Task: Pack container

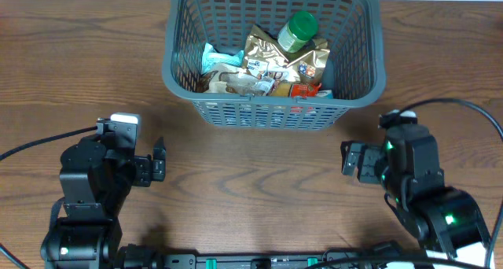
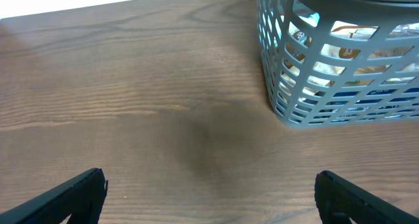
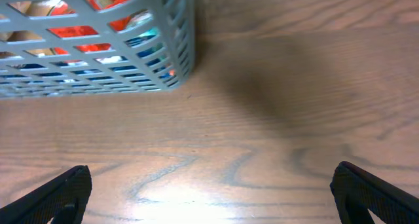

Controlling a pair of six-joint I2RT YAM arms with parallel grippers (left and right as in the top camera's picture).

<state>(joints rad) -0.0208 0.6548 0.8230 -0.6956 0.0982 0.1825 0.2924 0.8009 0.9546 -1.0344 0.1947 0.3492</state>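
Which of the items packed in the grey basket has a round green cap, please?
The bottle toward the far right of the basket; it alone is capped in green, next to the gold pouch; the rest are flat packets.

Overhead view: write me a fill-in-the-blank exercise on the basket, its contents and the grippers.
The bottle in the container has a ___ cap.
The gold pouch lies ___ the container.
The left gripper and right gripper are both ___, holding nothing.
Missing words: green; inside; open.
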